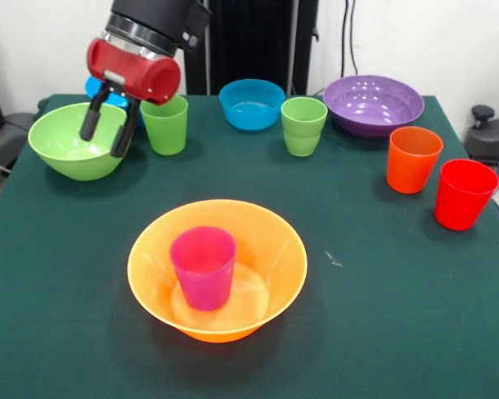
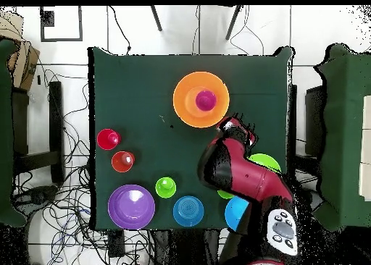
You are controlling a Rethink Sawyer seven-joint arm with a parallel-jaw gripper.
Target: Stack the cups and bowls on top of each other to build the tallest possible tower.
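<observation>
The big orange bowl (image 1: 266, 241) stands at the table's near middle with the pink cup (image 1: 204, 268) upright inside it; both show in the overhead view (image 2: 181, 95) (image 2: 206, 99). My gripper (image 1: 107, 130) hangs open and empty in the air between the orange bowl and the lime green bowl (image 1: 58, 145) at the far left. A green cup (image 1: 165, 126) stands just right of it. In the overhead view my gripper shows near the orange bowl and my arm (image 2: 239, 168) covers part of the green bowl (image 2: 269, 161).
Along the far edge stand a blue bowl (image 1: 251, 104), a second green cup (image 1: 303, 125) and the purple bowl (image 1: 373, 104). An orange cup (image 1: 413, 158) and a red cup (image 1: 464, 193) stand at right. Another blue bowl (image 1: 94, 86) peeks out behind the gripper.
</observation>
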